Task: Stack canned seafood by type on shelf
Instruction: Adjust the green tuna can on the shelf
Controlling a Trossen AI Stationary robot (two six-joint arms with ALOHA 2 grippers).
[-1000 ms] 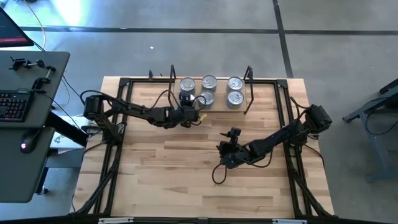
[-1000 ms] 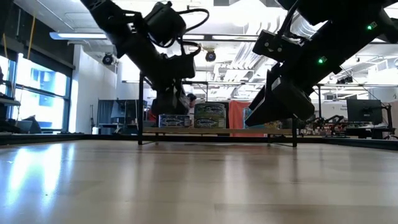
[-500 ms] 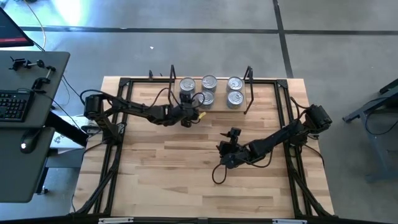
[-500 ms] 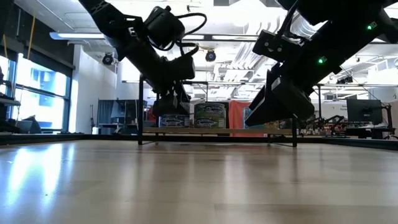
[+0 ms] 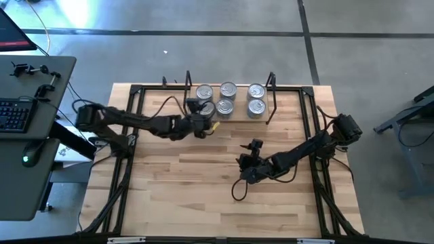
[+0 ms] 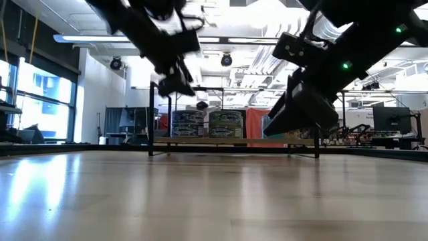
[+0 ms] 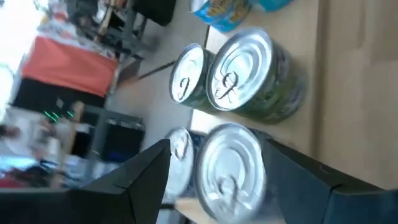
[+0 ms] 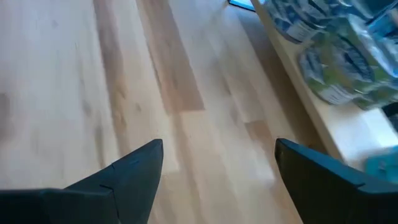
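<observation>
The shelf (image 5: pixel 241 99) stands at the table's far side, its light-wood board (image 6: pixel 234 139) between black wire uprights. Several silver-lidded tins rest on it in two-high stacks: three at the far edge (image 5: pixel 228 89) and three at the near edge (image 5: pixel 225 106). My left gripper (image 5: pixel 202 120) is open and hangs above and just short of the near-left stack (image 5: pixel 207 107), whose top tin (image 7: pixel 230 171) shows between its fingers. In the low view my left gripper (image 6: pixel 175 84) is clear above the tins (image 6: pixel 187 124). My right gripper (image 5: pixel 243 177) is open and empty over the middle of the table.
The black wire uprights (image 5: pixel 188 80) (image 5: pixel 271 87) stand at the shelf's two ends. Bare wooden tabletop (image 5: pixel 183 183) lies in front of the shelf. A desk with a keyboard (image 5: pixel 17 112) stands off the table's left side.
My left gripper has come off the tin on top of the near-left stack and risen. The tin has stayed on the stack. My right arm has kept still.
</observation>
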